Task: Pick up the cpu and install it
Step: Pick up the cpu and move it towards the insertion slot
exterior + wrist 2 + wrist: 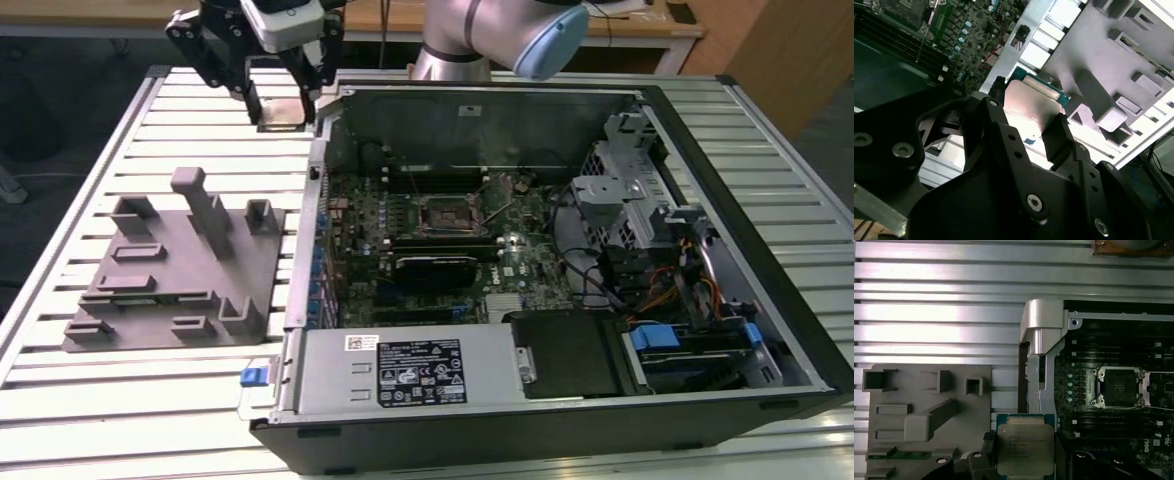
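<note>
While the arm hangs over the slatted table [80,400], the gripper [282,102] has its two black fingers [252,100] closed in on the cpu [283,118], one on each side edge, so it's pinched and held clear of the table. The chip's a small flat square. In the first wrist view the cpu [1024,450] shows a pale silvery lid w/ dark print and a green board edge round it. It's btwn the grey fixture [167,270] and the open PC case [747,330], just beside the case's corner. The socket [445,213] on the motherboard is well apart from it.
</note>
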Motion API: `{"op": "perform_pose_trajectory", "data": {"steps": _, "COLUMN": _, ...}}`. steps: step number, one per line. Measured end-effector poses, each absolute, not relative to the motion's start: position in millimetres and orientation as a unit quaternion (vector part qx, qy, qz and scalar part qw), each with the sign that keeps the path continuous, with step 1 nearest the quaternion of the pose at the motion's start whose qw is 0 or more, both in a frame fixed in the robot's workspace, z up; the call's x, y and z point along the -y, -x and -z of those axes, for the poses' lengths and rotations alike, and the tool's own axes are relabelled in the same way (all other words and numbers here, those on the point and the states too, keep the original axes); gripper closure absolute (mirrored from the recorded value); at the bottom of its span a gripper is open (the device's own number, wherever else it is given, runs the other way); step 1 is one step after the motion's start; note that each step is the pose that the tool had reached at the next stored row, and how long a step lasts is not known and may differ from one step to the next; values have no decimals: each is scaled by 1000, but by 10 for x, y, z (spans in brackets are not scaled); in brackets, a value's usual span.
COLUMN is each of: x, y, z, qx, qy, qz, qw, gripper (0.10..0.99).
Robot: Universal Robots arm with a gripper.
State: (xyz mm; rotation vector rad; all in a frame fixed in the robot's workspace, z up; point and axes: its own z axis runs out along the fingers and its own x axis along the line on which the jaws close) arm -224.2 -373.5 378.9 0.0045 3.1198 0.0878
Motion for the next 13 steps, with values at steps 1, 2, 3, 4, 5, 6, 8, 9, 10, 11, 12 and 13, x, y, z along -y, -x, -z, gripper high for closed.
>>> {"op": "perform_pose_trajectory", "data": {"steps": 1, "x": 3729, "y": 2214, "z": -3789, "qx": -1000, "qy": -1, "qz": -28, "qw": 10, "gripper": 541}}
{"op": "perform_pose_trajectory", "data": {"steps": 2, "x": 3724, "y": 2186, "z": -3789, "qx": -1000, "qy": -1, "qz": -28, "qw": 10, "gripper": 541}}
{"op": "perform_pose_trajectory", "data": {"steps": 3, "x": 3719, "y": 2155, "z": -3790, "qx": -1000, "qy": -1, "qz": -28, "qw": 10, "gripper": 541}}
{"op": "perform_pose_trajectory", "data": {"steps": 4, "x": 3715, "y": 2123, "z": -3789, "qx": -1000, "qy": -1, "qz": -28, "qw": 10, "gripper": 541}}
{"op": "perform_pose_trajectory", "data": {"steps": 5, "x": 3710, "y": 2090, "z": -3789, "qx": -1000, "qy": -1, "qz": -28, "qw": 10, "gripper": 541}}
{"op": "perform_pose_trajectory", "data": {"steps": 6, "x": 3706, "y": 2056, "z": -3789, "qx": -1000, "qy": -2, "qz": -28, "qw": 10, "gripper": 541}}
{"op": "perform_pose_trajectory", "data": {"steps": 8, "x": 3697, "y": 1979, "z": -3789, "qx": -1000, "qy": -1, "qz": -28, "qw": 10, "gripper": 541}}
{"op": "perform_pose_trajectory", "data": {"steps": 9, "x": 3693, "y": 1943, "z": -3789, "qx": -1000, "qy": -1, "qz": -28, "qw": 10, "gripper": 541}}
{"op": "perform_pose_trajectory", "data": {"steps": 10, "x": 3689, "y": 1905, "z": -3788, "qx": -1000, "qy": -1, "qz": -28, "qw": 10, "gripper": 541}}
{"op": "perform_pose_trajectory", "data": {"steps": 11, "x": 3686, "y": 1869, "z": -3787, "qx": -1000, "qy": -1, "qz": -28, "qw": 10, "gripper": 541}}
{"op": "perform_pose_trajectory", "data": {"steps": 12, "x": 3684, "y": 1829, "z": -3787, "qx": -1000, "qy": -1, "qz": -28, "qw": 10, "gripper": 541}}
{"op": "perform_pose_trajectory", "data": {"steps": 13, "x": 3682, "y": 1785, "z": -3785, "qx": -1000, "qy": -1, "qz": -28, "qw": 10, "gripper": 541}}
